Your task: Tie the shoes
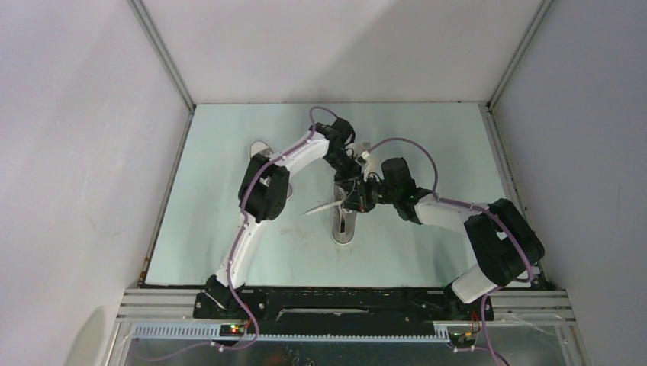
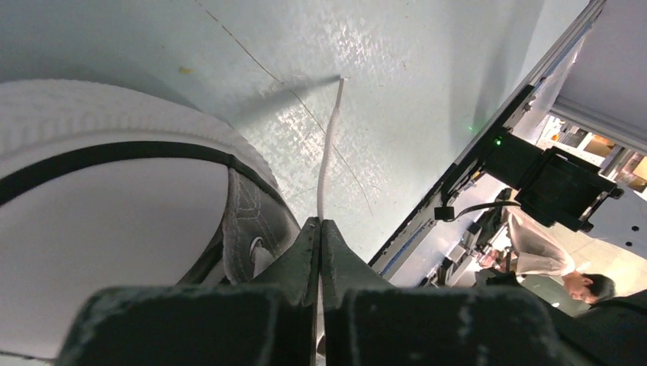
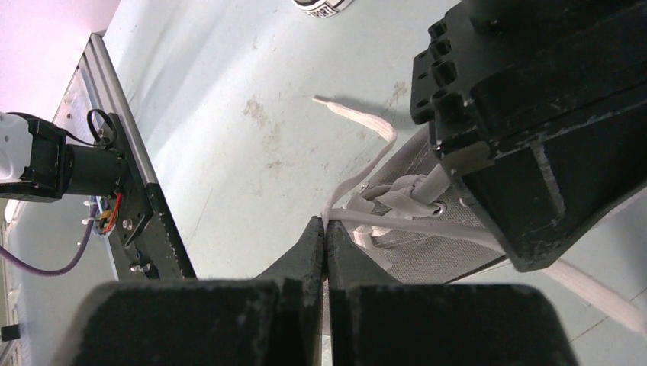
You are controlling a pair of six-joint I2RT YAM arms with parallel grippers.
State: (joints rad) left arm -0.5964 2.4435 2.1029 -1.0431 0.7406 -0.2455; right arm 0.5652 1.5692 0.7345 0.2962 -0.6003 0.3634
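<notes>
Left jaws and right jaws pinch 1 shoe's [image 1: 344, 228] laces [image 2: 329, 152].

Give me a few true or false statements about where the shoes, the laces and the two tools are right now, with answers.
1. The left tool is closed on a lace. True.
2. The right tool is parked away from the shoes. False: it is closed on lace at the middle shoe.
3. The two shoes touch. False: the other shoe lies apart, farther left.
4. A lace end lies on the table. True.
</notes>
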